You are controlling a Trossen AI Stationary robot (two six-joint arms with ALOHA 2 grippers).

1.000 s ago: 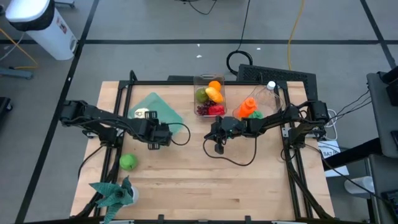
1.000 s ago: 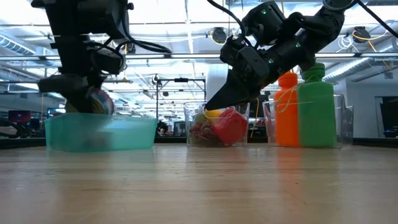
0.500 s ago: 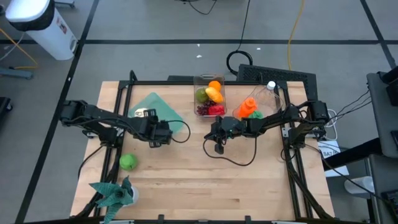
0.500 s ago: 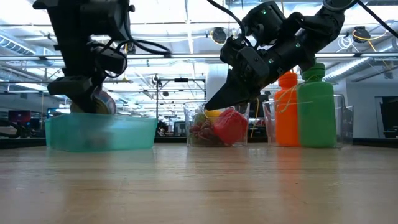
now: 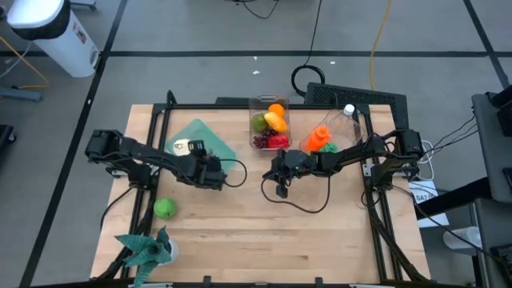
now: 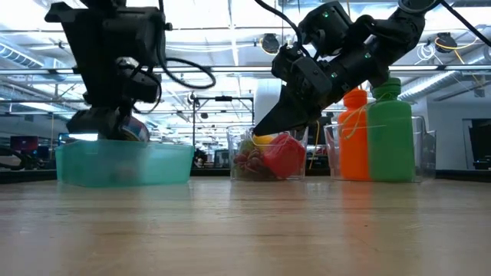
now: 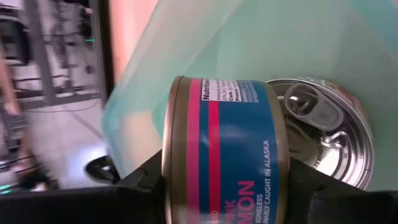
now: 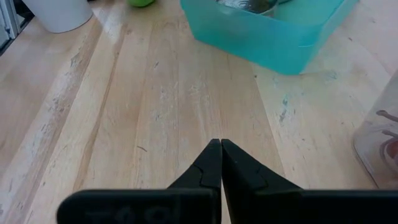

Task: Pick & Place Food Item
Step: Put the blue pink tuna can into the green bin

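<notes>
Blue-and-pink labelled salmon tin (image 7: 227, 155), which we see gripped by the left gripper (image 7: 224, 180) over the teal plastic tub (image 5: 210, 138) at ten o'clock, awaits release; right gripper (image 8: 221, 163) idles closed mid-table.

Bright, even overhead light throughout; the low view's foreground table (image 6: 245, 230) is blurred, shadows soft.

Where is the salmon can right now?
In the left wrist view the salmon can sits between the left gripper's fingers, on its side over the teal bin, on the table's left half.
</notes>
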